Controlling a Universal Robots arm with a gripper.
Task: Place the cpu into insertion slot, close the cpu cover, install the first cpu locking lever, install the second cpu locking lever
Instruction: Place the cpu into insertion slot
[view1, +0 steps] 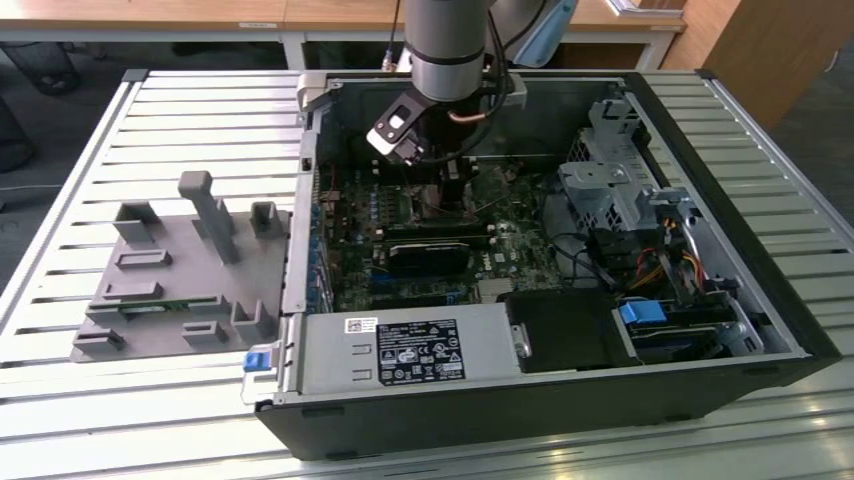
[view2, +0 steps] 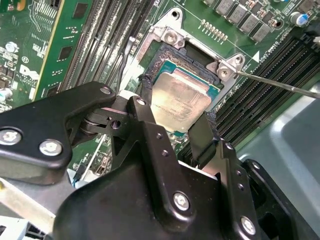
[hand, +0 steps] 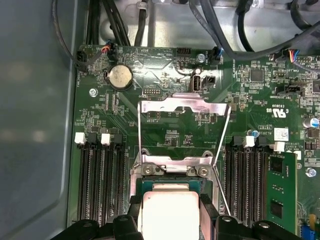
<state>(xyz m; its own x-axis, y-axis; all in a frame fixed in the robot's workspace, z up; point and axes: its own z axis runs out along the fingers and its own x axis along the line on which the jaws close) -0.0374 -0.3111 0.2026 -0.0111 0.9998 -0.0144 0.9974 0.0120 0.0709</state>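
Observation:
The cpu (view2: 186, 89), a flat square chip with a dull silver top, lies level in or just over the insertion slot (view2: 196, 56), a black socket with silver corner brackets on the green board. My gripper (view2: 175, 107) is shut on the cpu, one black finger (view2: 142, 102) pressed to each of two opposite edges. In the first wrist view the cpu (hand: 167, 205) sits between the fingertips (hand: 207, 207), and the cpu cover (hand: 182, 107) stands swung open behind the slot. Two thin wire levers (hand: 223, 142) are raised beside it. The exterior view shows my gripper (view1: 447, 180) low inside the open computer case.
Black memory slots (hand: 97, 185) flank the socket on both sides. A grey power supply box (view1: 407, 350) sits at the case's front, with drive cages and cables (view1: 627, 200) toward the exterior view's right. A grey fixture tray (view1: 174, 270) lies on the slatted table outside the case.

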